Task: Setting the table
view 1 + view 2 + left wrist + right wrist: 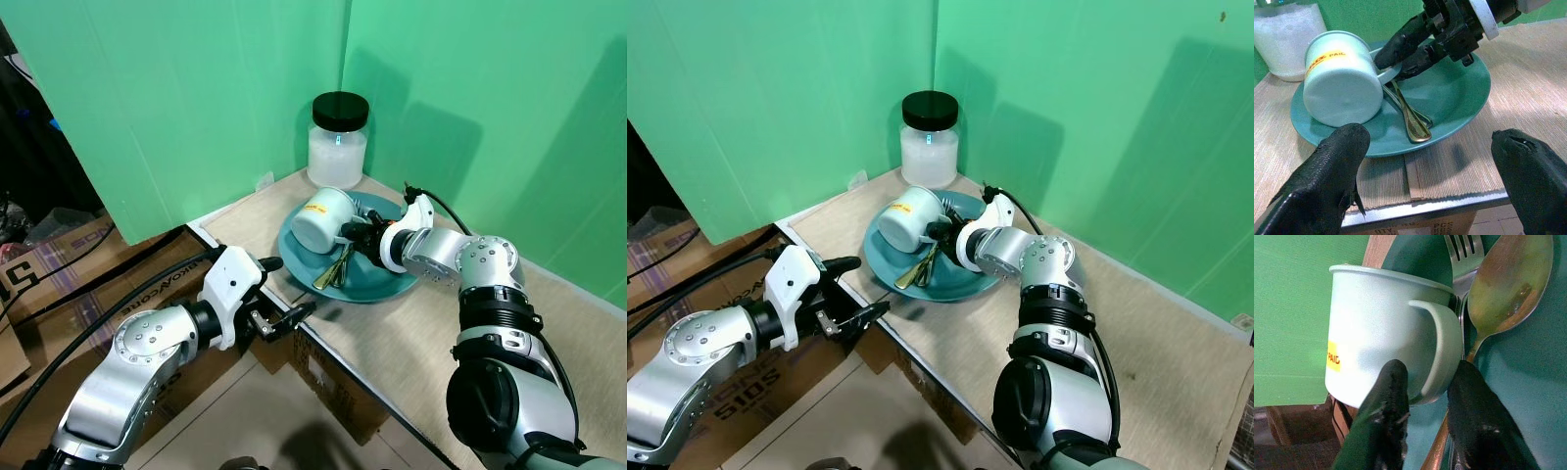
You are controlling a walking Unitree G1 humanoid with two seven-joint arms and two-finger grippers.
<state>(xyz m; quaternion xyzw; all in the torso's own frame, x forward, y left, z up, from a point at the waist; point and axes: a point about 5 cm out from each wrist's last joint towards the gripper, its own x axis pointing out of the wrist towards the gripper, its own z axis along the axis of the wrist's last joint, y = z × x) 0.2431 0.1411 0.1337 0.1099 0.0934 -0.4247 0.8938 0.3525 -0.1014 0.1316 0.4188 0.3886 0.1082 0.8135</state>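
Teal in colour, the plate [377,286] lies on a pale wood-grain table [549,333] set into a corner of green screens [196,88]. On the plate a pale mint mug [321,218] lies on its side, its yellow label facing up and its handle [1442,350] turned toward the plate's middle. Beside the mug lie a brass-coloured spoon [1411,117] and a silver fork [1464,254], both resting on the plate, the spoon's handle end near the rim that faces the table's front edge.

The right gripper [1425,396] reaches across the plate from the robot's right side. Its two black fingers [1386,406] stand close together on either side of the mug's handle, one between handle and mug wall, the other outside it; whether the fingers press the handle cannot be told for certain, though they appear to clamp it.

The left gripper [284,315] hovers just off the table's front edge, below and before the plate, touching nothing, its fingers [1332,171] spread wide apart.

Behind the plate, in the corner, stands a frosted jar [337,147] with a black lid [340,106]. Cardboard boxes [59,264] lie on the floor to the robot's left.
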